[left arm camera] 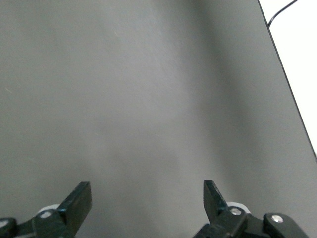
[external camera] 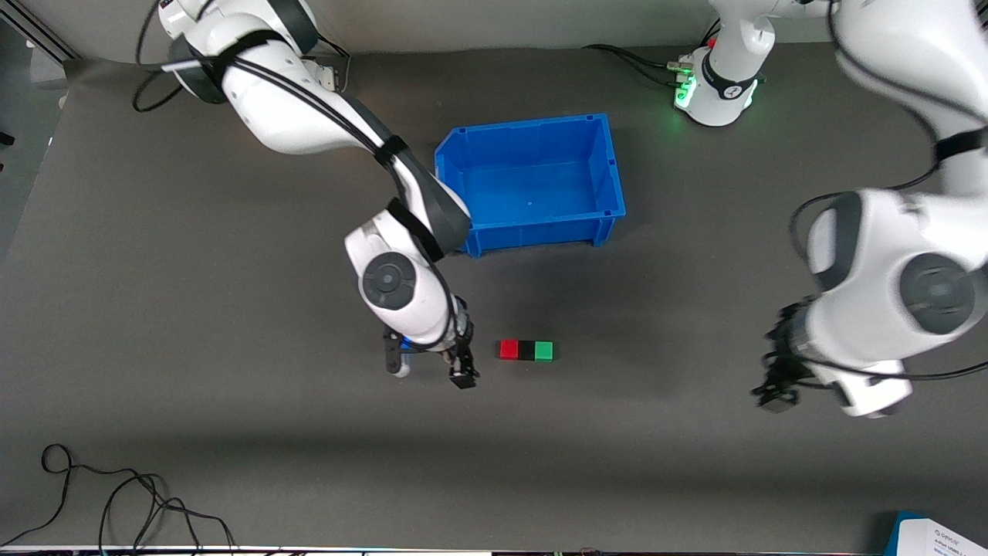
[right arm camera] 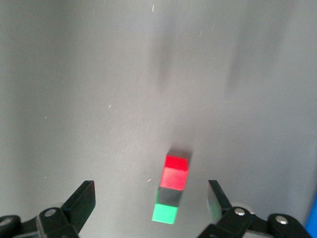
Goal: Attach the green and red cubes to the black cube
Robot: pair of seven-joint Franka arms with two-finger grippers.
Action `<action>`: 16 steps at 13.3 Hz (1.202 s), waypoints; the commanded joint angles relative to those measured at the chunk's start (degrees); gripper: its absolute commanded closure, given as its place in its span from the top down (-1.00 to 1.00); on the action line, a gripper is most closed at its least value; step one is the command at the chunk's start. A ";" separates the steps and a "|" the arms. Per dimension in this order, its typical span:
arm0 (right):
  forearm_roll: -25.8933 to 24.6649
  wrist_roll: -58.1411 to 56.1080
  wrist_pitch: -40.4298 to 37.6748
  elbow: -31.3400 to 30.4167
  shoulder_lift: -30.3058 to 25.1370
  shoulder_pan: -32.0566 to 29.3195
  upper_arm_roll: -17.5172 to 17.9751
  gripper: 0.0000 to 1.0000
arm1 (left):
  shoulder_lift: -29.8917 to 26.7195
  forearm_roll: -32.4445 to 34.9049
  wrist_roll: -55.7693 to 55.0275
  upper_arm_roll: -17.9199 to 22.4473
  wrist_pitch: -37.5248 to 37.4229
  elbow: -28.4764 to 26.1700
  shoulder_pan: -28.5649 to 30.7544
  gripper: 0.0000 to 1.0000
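Note:
The red cube (external camera: 509,350), the black cube (external camera: 526,350) and the green cube (external camera: 544,351) lie in one touching row on the dark table, black in the middle. The row also shows in the right wrist view: red (right arm camera: 176,173), black (right arm camera: 170,197), green (right arm camera: 165,213). My right gripper (external camera: 431,371) is open and empty, well above the table beside the row's red end; in its wrist view (right arm camera: 150,201) the cubes lie apart from both fingers. My left gripper (external camera: 776,386) is open and empty over bare table toward the left arm's end (left arm camera: 147,198).
An empty blue bin (external camera: 540,230) stands farther from the front camera than the cubes. Loose black cables (external camera: 116,502) lie near the table's front edge at the right arm's end. A white and blue object (external camera: 938,537) sits at the front corner at the left arm's end.

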 commanded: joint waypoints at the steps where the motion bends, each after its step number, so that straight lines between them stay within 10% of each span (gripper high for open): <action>1: -0.28 -2.79 -2.66 -7.98 -8.93 -0.87 -0.11 1.00 | -6.05 0.51 12.00 -0.42 -6.80 -1.64 4.08 1.00; 7: -0.28 -23.75 -5.02 -26.17 -27.56 -0.78 -6.08 1.00 | -15.54 0.68 39.09 -0.33 -21.49 -1.03 11.55 1.00; 16: -0.19 -72.20 -19.98 -30.49 -44.19 -16.23 -6.45 1.00 | -18.46 -0.37 65.01 -0.69 -25.38 -0.94 14.11 1.00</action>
